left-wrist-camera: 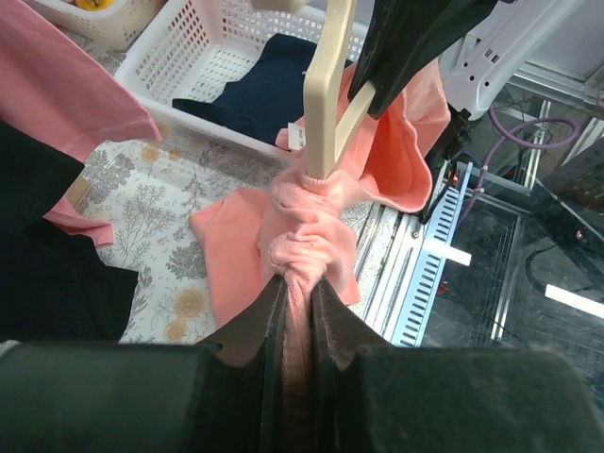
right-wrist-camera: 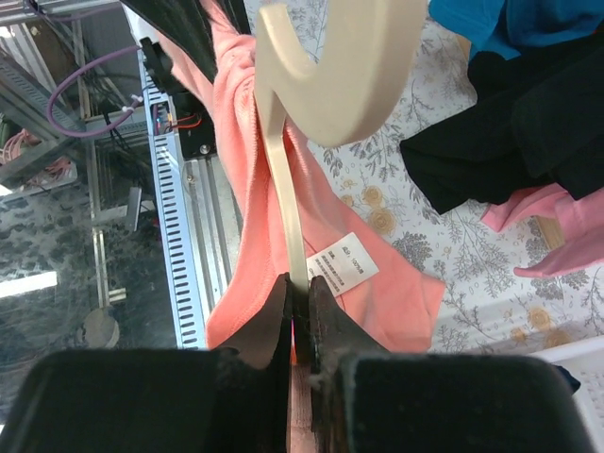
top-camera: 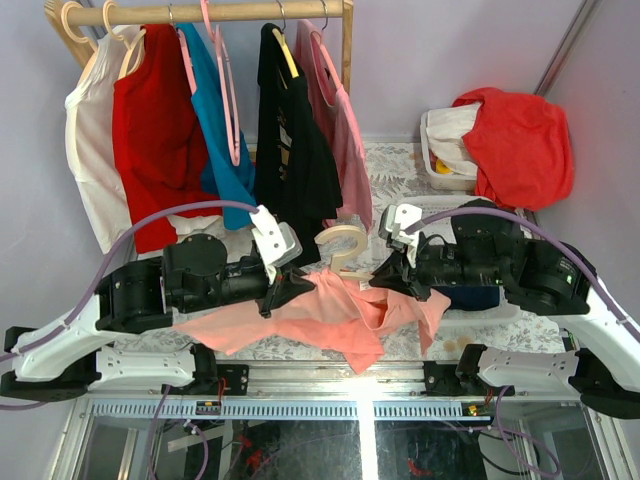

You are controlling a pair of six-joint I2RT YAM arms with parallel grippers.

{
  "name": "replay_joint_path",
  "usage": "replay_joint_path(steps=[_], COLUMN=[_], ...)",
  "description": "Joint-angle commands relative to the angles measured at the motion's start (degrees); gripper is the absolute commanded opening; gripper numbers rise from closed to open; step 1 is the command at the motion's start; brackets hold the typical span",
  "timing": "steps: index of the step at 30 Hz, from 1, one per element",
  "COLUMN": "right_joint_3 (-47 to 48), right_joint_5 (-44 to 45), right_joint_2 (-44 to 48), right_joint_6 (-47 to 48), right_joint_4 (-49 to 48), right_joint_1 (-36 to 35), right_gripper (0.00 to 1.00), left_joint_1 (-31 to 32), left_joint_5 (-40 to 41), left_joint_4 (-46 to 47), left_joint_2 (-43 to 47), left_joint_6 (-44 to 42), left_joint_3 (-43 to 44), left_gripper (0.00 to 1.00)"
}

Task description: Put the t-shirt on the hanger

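Holding mid-dressing above the floral bench (top-camera: 395, 165): left claw (top-camera: 283, 292) pinched shut on bunched salmon-pink limp t-shirt (top-camera: 300, 322), right claw (top-camera: 392, 278) clamped on cream wood-look hanger (top-camera: 343, 243), one end seemingly inside cloth, roughly half done, shoulders not yet seated.

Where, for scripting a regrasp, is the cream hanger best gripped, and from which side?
The hanger's flat arm below the hook, from the right, jaws across its thin faces, as the right gripper holds it; the other end is buried in t-shirt.

The 2 arms reach inward toward each other, left tool (top-camera: 292, 289) and right tool (top-camera: 384, 279) both clamped.
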State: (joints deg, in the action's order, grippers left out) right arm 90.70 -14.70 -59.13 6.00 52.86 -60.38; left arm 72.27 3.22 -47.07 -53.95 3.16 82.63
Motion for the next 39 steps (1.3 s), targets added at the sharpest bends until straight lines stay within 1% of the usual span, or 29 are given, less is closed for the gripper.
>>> replay_joint_path(steps=[1,4,7,12,15,19,22,25,29,33,36,37,39], right_joint_3=[-0.24,-0.51,-0.88,-1.22,-1.23,-1.05,-1.17,-1.75,-2.15,-1.45,-0.84,-0.54,-0.16], right_joint_5=[5.96,8.17,9.85,11.45,12.18,13.14,14.04,15.61,17.79,19.10,19.53,19.23,17.94], right_joint_2=[1.48,2.26,3.10,3.41,3.32,3.69,4.25,4.67,5.03,5.56,6.25,6.35,6.77], right_joint_6=[-3.03,-3.51,-3.95,-4.20,-4.28,-4.68,-4.97,-5.11,-5.17,-5.46,-5.80,-5.96,-6.35], right_joint_4=[-5.41,-5.92,-6.56,-6.66,-6.63,-6.91,-7.02,-6.99,-7.15,-6.75,-6.48,-6.20,-5.89], right_joint_1=[0.60,0.61,0.61,0.61,0.61,0.61,0.59,0.57,0.55,0.57,0.61,0.56,0.61], right_gripper=[0.00,0.00,0.00,0.00,0.00,0.00,0.00,0.00,0.00,0.00,0.00,0.00,0.00], left_joint_1=[0.03,0.02,0.06,0.06,0.00,-0.01,0.06,-0.03,0.05,0.02,0.02,0.04,0.06], left_joint_5=[7.44,11.16,12.72,14.60,17.85,23.65,30.46,35.01,43.34,45.04,45.78,45.97,45.55], left_joint_4=[6.51,5.66,4.99,5.08,4.55,3.91,3.78,4.43,4.92,5.30,3.91,3.55,4.20], left_joint_2=[0.39,0.18,0.16,1.20,1.85,2.86,4.15,5.36,6.22,6.91,6.57,6.49,6.77], left_joint_6=[2.19,2.84,3.50,3.83,4.54,5.48,6.35,7.25,9.06,9.57,11.19,11.77,12.15], left_joint_3=[2.94,4.47,4.87,4.00,4.47,4.78,4.12,3.07,2.71,2.16,1.40,0.66,-1.05], left_gripper=[0.02,0.08,0.14,0.19,0.26,0.28,0.34,0.38,0.39,0.39,0.39,0.40,0.46])
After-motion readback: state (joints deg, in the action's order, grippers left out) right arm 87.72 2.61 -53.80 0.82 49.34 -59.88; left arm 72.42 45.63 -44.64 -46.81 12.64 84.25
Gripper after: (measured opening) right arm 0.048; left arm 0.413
